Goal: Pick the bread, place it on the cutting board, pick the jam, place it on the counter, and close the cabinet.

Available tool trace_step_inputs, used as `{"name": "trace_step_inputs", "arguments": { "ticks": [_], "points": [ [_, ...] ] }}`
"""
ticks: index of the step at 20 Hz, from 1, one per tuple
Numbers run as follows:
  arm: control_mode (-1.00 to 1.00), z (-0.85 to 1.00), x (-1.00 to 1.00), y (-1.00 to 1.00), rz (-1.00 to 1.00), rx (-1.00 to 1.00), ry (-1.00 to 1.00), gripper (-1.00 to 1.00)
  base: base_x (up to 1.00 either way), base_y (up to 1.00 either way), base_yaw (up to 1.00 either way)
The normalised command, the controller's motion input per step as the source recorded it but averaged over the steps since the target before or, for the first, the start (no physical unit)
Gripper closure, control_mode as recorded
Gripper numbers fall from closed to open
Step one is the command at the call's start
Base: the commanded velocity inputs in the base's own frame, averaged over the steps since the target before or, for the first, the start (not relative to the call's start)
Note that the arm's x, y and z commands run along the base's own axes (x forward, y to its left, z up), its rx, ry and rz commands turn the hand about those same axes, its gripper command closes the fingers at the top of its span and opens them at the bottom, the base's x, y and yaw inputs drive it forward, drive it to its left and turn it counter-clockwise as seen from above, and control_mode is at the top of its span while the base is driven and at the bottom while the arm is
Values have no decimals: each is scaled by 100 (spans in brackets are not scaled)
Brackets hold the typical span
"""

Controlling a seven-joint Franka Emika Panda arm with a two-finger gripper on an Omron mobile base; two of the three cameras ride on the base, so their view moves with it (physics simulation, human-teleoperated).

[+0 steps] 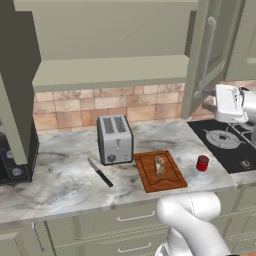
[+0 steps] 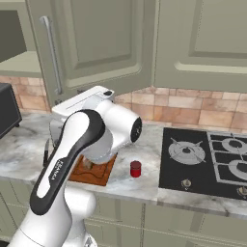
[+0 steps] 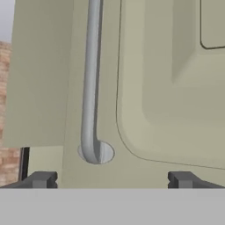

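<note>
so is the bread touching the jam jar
Apart. The left base view shows the bread lying on the cutting board, while the jam stands on the counter to the board's right, with bare marble between them.

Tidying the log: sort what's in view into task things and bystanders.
Task things: bread on the cutting board; jam on the counter; cabinet, its right door open; gripper, open, facing that door.
Bystanders: toaster, knife, stovetop.
</note>
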Motion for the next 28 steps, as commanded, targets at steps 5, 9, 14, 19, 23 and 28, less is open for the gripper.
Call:
{"name": "trace_step_inputs", "arguments": {
  "ticks": [5,9,14,19,23,28],
  "points": [
    [-100,0,5,37,-7,0,0,-100,0,0,0],
    [-100,0,12,27,-11,0,0,-100,0,0,0],
    [-100,0,18,22,-14,0,0,-100,0,0,0],
    [-100,0,21,19,-13,0,0,-100,0,0,0],
    [-100,0,27,13,-11,0,0,-100,0,0,0],
    [-100,-1,29,11,-8,0,0,-100,0,0,0]
  ]
}}
